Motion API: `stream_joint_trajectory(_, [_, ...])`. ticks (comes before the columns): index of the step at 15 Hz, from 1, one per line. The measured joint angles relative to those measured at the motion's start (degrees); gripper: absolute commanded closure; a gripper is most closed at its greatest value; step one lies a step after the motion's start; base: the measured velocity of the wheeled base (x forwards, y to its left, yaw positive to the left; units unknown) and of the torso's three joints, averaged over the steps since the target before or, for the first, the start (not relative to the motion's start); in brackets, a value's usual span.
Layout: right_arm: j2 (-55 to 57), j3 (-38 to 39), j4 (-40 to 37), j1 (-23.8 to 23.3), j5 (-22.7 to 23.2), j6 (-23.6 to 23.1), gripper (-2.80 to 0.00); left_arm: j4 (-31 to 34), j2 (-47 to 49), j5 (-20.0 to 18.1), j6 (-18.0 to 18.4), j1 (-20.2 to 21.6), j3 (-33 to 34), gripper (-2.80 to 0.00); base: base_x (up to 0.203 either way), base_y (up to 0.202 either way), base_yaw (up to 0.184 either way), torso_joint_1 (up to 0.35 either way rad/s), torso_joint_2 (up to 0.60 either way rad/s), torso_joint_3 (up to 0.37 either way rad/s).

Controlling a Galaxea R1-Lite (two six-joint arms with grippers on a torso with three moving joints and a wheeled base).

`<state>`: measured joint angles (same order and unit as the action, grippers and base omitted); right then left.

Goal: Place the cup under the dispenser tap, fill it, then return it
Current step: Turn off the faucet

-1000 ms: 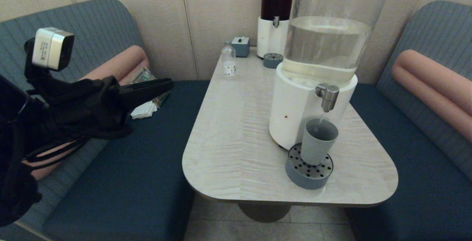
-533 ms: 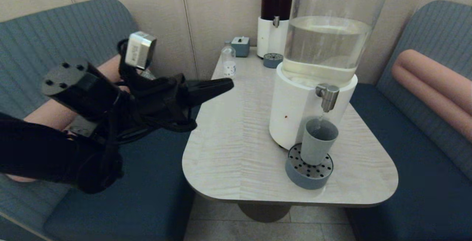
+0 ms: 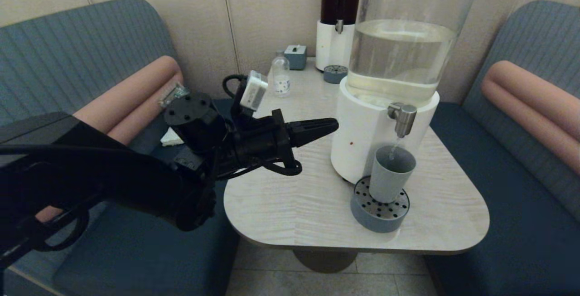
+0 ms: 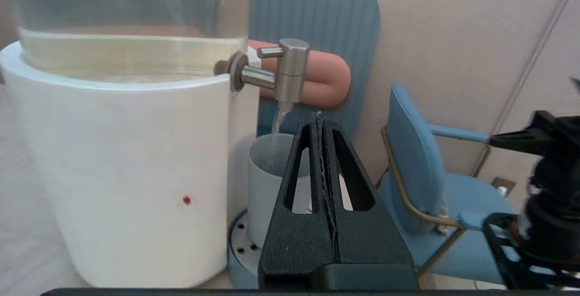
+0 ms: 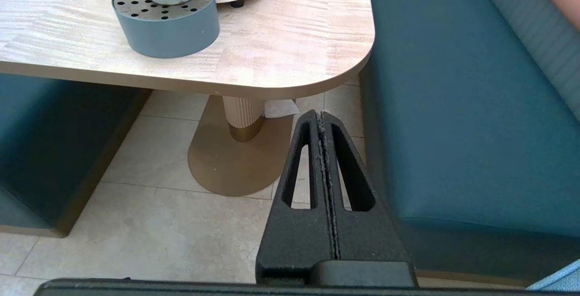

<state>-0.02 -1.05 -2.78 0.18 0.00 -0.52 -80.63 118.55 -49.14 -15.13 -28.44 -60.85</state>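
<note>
The pale wood-grain bench [image 3: 294,187] with rounded corners stands between two blue-upholstered seats [image 3: 149,232]. On it, the big dispenser [image 3: 389,74] with a round white base and a clear tank of pale liquid is the largest thing; behind it by the wall is a slimmer dispenser of dark red liquid [image 3: 337,19]. The left arm reaches over the bench's left edge, its black left gripper [image 3: 333,126] clenched with nothing between the fingers, pointing level toward the white base and just short of it. Before the base sits a round grey-blue drip tray with a perforated top [image 3: 379,212], and the small matte grey-blue tapered cup [image 3: 390,173] stands upright on it, directly under the short brushed-silver dispenser tap [image 3: 402,117]. A thin stream runs from the tap into the cup. The right gripper [image 5: 322,114], also clenched and empty, is held out in front of the bench's near edge, over the tiled floor [image 5: 136,223].
</note>
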Motion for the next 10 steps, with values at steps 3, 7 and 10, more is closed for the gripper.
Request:
stream_joint_trajectory(3, [0.0, 0.0, -0.02, 0.0, 0.0, 0.0, 0.0, 5.05, 1.98, 1.52, 2.52, -1.07, -5.18, 0.0, 0.0, 0.0, 0.0, 0.0, 0.0, 0.0])
stream_joint_trajectory(7, [0.0, 0.0, -0.02, 0.0, 0.0, -0.02, 0.0, 8.71, 4.61, 3.34, 2.75, -2.42, -12.09, 0.0, 0.0, 0.0, 0.0, 0.0, 0.0, 0.0])
stream_joint_trajectory(10, [0.0, 0.0, 0.0, 0.0, 0.0, 0.03, 0.0, 11.79, 6.84, 4.73, 3.12, -2.95, -17.57, 0.0, 0.0, 0.0, 0.0, 0.0, 0.0, 0.0])
